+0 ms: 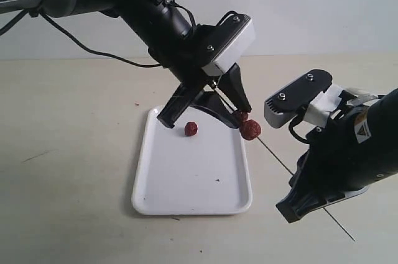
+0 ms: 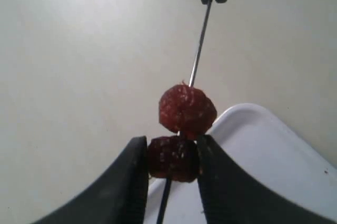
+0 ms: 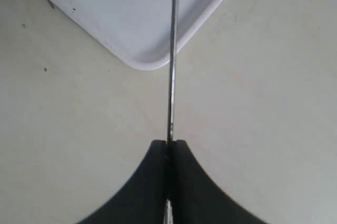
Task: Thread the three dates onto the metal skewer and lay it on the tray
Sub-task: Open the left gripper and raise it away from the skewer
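Note:
The thin metal skewer (image 1: 280,159) slants above the table, and my right gripper (image 3: 168,144) is shut on it. Two dates sit on it over the tray's far right corner. One date (image 2: 187,109) is free on the rod. The other date (image 2: 174,158) is pinched between the fingers of my left gripper (image 2: 172,153), with the skewer (image 2: 198,50) passing through it. In the exterior view these two dates (image 1: 250,129) show beside my left gripper (image 1: 241,113). A third date (image 1: 191,128) lies loose on the white tray (image 1: 186,180), near its far edge.
The pale table (image 1: 74,152) extends on all sides of the tray. My right arm (image 1: 348,152) stands over the table to the right of the tray, with the skewer's tail (image 1: 341,227) sticking out past it toward the front edge.

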You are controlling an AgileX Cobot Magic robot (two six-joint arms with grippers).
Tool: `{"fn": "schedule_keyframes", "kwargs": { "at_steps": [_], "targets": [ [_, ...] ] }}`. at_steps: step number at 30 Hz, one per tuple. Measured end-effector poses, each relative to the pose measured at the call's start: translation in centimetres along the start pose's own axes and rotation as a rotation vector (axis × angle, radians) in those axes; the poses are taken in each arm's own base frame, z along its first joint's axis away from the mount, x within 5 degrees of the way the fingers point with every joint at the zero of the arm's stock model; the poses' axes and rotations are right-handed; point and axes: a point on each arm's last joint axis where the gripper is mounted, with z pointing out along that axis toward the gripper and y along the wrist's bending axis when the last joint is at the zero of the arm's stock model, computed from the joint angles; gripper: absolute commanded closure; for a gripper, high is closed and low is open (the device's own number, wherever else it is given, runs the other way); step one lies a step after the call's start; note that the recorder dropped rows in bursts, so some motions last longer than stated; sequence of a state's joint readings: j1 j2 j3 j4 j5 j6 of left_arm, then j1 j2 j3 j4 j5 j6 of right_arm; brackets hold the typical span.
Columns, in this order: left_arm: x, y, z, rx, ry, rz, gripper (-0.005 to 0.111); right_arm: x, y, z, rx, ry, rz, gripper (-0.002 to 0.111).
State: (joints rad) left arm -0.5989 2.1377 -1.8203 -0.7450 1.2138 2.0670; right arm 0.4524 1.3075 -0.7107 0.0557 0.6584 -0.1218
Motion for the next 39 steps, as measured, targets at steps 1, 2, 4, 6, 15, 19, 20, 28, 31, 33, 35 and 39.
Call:
{"fn": "schedule_keyframes", "kwargs": {
  "at_steps": [1, 2, 4, 6, 15, 19, 20, 28, 31, 33, 35, 39],
  "targets": [
    [0.0, 0.0, 0.0, 0.000, 0.000, 0.000, 0.074, 0.0, 0.0, 0.0, 0.000, 0.000, 0.000, 0.108],
    [0.0, 0.0, 0.0, 0.000, 0.000, 0.000, 0.074, 0.0, 0.0, 0.0, 0.000, 0.000, 0.000, 0.108],
    [0.0, 0.0, 0.0, 0.000, 0.000, 0.000, 0.074, 0.0, 0.0, 0.0, 0.000, -0.002, 0.000, 0.108],
    [0.0, 0.0, 0.0, 0.002, -0.001, 0.000, 0.074, 0.0, 0.0, 0.0, 0.000, -0.002, 0.000, 0.108],
    [-0.1, 0.1, 0.0, -0.006, -0.016, -0.103, 0.052, 0.1, 0.0, 0.0, -0.001, 0.006, 0.000, 0.108],
    [-0.2, 0.1, 0.0, -0.006, -0.018, -0.131, 0.052, 0.1, 0.0, 0.0, -0.002, 0.013, 0.005, 0.108],
    [-0.2, 0.1, 0.0, -0.007, -0.020, -0.137, 0.052, 0.2, 0.0, 0.0, -0.001, 0.020, 0.017, 0.108],
    [-0.6, 0.2, -0.4, -0.022, -0.033, -0.180, 0.052, 0.3, -0.1, 0.0, 0.015, 0.032, 0.050, 0.108],
    [-1.2, 0.3, -1.1, -0.038, -0.032, -0.196, 0.052, 0.3, -0.2, 0.0, 0.021, 0.036, 0.072, 0.108],
    [-2.0, 0.4, -2.2, -0.060, -0.029, -0.218, 0.053, 0.6, -0.5, 0.0, 0.058, 0.060, 0.098, 0.108],
    [-2.1, 0.4, -4.1, -0.105, 0.000, -0.277, 0.053, 0.9, -0.8, -0.1, 0.098, 0.094, 0.107, 0.108],
    [-2.2, 0.6, -7.9, -0.241, 0.068, -0.370, 0.053, 1.2, -1.0, -1.0, 0.122, 0.088, 0.116, 0.108]
  ]
}}
